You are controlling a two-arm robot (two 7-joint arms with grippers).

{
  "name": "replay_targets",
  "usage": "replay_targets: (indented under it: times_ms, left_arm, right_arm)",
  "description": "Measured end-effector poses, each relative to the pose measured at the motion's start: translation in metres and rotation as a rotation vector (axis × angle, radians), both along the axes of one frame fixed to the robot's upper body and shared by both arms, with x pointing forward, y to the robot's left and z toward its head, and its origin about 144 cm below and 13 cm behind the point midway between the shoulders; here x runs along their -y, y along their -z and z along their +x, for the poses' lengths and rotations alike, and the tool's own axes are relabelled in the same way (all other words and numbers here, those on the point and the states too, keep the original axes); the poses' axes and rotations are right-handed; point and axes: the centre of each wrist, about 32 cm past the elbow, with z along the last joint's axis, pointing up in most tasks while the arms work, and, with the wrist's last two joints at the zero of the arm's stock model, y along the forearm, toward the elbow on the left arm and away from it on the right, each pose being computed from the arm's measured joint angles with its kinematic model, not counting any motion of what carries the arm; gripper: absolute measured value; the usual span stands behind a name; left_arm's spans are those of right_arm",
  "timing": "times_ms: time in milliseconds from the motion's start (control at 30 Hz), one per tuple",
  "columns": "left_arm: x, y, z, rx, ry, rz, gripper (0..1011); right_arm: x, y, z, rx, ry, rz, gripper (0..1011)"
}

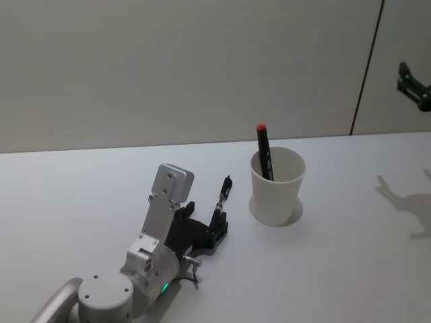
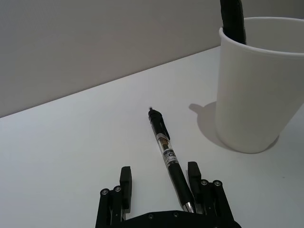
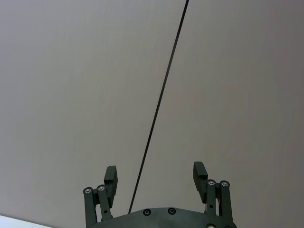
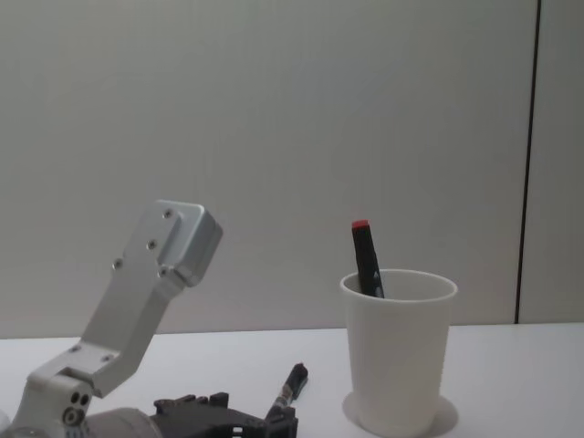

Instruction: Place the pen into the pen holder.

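A black pen (image 2: 166, 152) with a clear middle section lies flat on the white table (image 2: 71, 156), its tip pointing toward me. My left gripper (image 2: 159, 179) is open and low over the table. The pen's tip end lies between its fingers, close against one finger (image 2: 193, 175). In the head view the pen (image 1: 221, 200) sits just left of the pen holder (image 1: 276, 187), a white paper cup standing upright. A black marker with a red cap (image 1: 263, 152) leans inside the cup. My right gripper (image 3: 155, 173) is open, raised at the far right (image 1: 413, 83), facing the wall.
The grey wall behind the table has a dark vertical seam (image 1: 367, 67). The cup (image 4: 399, 351) stands close to the right of my left gripper (image 4: 260, 422). Bare white tabletop (image 1: 363, 269) spreads to the right of the cup.
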Motion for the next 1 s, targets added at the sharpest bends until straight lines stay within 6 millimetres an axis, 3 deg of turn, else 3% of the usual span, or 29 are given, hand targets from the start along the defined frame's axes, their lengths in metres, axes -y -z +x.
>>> replay_targets:
  times_ms: [1000]
  left_arm:
    - [0.0, 0.0002, 0.0, -0.001, 0.0, 0.001, 530]
  right_arm:
    - [0.0, 0.0, 0.0, 0.0, 0.0, 0.0, 1001]
